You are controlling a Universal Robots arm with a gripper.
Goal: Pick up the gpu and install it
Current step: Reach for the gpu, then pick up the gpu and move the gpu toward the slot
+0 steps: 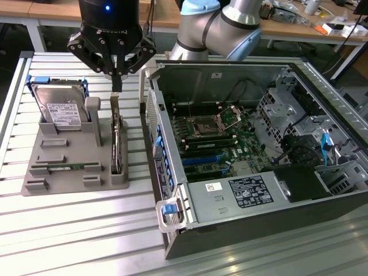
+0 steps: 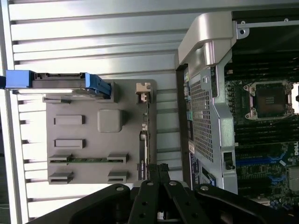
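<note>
Card (image 1: pixel 118 141) (image 2: pixel 145 140) is standing on its long edge in the side slot of a grey holder (image 1: pixel 57 144) (image 2: pixel 93 140). Its long axis is running parallel to the open computer case (image 1: pixel 190 86) (image 2: pixel 203 116) just beside it, and its silver bracket end is sitting toward the hard drive (image 1: pixel 60 109) (image 2: pixel 56 80). The gripper (image 1: pixel 117 86) (image 2: pixel 159 169) is hanging over the slot with its fingers pressed together and pinching nothing; whether they are touching the card is not clear. A green memory stick (image 1: pixel 66 167) (image 2: pixel 88 159) is standing on its long edge in the holder, well apart from the card. The holder and case are resting on a slatted bench (image 1: pixel 69 230) (image 2: pixel 93 37). The exterior view is showing the card almost end-on and the arm (image 1: pixel 230 29) behind the case, while the wrist view is showing the card as a thin edge from above.
</note>
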